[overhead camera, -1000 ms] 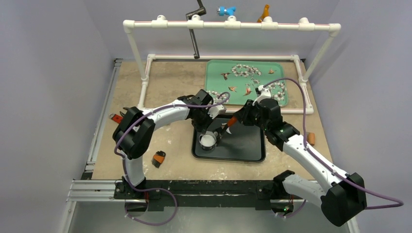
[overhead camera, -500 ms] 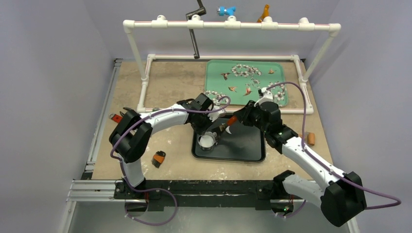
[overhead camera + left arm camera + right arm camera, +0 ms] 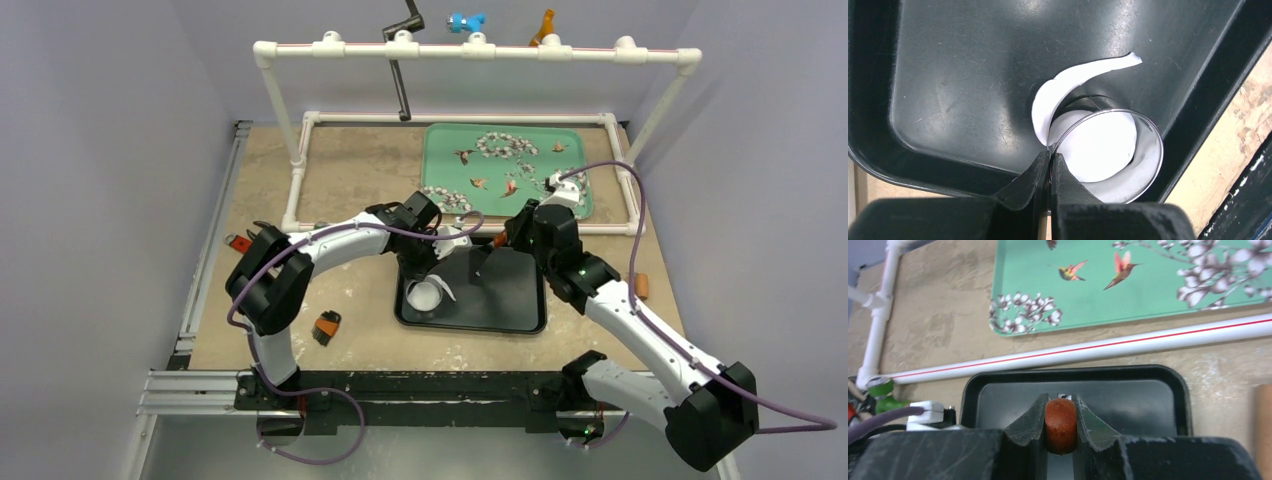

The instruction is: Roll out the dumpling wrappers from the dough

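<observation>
At the near-left corner of the black tray (image 3: 973, 75), the left gripper (image 3: 1050, 156) is pinched tight on the thin rim of the ring cutter (image 3: 1108, 111), fingers straddling the metal edge. The cutter stands upright on the tray floor with one dumpling wrapper (image 3: 1095, 150) lying flat and round inside it. Gripping the rim leaves the ring's mouth unobstructed, probably so the cutter can be lifted clear of the disc. A curved white scrap (image 3: 1063, 85) hugs the far side of the ring, its tail trailing off across the tray; likely trimmed excess. The right gripper (image 3: 1060, 401) is closed narrowly on a reddish-brown rounded piece (image 3: 1060, 422), held over the tray's far edge and well apart from the cutter. What tool that piece belongs to, I cannot tell. Beyond a white pipe lies the green tray (image 3: 1158, 295), printed with hummingbirds and blossoms; no wrapper shows on it. Bench (image 3: 340, 175): mottled tan, stone-like, pale smears near the black tray. White pipe frame (image 3: 470, 50) across the back. Plain lilac-grey walls (image 3: 110, 150) close in on three sides.
</observation>
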Motion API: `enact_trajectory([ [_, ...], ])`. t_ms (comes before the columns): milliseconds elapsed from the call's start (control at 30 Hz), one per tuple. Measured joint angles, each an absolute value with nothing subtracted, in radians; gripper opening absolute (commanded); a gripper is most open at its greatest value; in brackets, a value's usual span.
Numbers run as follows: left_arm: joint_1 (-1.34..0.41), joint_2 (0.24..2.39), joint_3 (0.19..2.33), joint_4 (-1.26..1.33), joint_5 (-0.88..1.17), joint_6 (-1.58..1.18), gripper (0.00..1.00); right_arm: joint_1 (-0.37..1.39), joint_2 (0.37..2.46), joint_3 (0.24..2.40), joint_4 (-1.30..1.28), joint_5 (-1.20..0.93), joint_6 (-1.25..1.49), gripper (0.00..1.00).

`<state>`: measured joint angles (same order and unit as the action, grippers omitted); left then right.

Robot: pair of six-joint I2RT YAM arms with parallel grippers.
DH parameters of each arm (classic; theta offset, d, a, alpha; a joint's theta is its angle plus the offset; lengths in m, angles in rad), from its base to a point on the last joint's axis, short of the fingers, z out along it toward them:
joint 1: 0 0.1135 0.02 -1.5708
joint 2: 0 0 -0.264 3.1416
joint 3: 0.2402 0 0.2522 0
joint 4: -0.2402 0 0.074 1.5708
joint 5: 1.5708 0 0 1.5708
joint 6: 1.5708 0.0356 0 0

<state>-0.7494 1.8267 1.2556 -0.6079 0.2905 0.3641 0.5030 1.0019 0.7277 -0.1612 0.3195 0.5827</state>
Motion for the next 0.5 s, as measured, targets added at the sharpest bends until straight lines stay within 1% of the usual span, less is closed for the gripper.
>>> enact_trajectory([
  [100,-0.749,1.839,1.282,-0.648,0.309,0.436,0.0,0.504,0.986,0.743,-0.198,0.378,0.551,0.0],
  [233,-0.749,1.875,1.339,-0.699,0.35,0.529,0.0,0.503,0.959,0.755,-0.235,0.401,0.501,0.0],
  [300,-0.749,1.887,1.357,-0.722,0.376,0.578,0.0,0.501,0.945,0.758,-0.24,0.374,0.477,0.0],
  [367,-0.749,1.901,1.381,-0.755,0.403,0.635,0.0,0.498,0.933,0.759,-0.237,0.297,0.458,0.0],
  [400,-0.749,1.909,1.394,-0.77,0.411,0.658,0.03,0.498,0.932,0.76,-0.232,0.265,0.455,0.0],
  [500,-0.751,1.963,1.487,-0.835,0.424,0.736,0.24,0.498,0.942,0.771,-0.223,0.152,0.454,0.0],
])
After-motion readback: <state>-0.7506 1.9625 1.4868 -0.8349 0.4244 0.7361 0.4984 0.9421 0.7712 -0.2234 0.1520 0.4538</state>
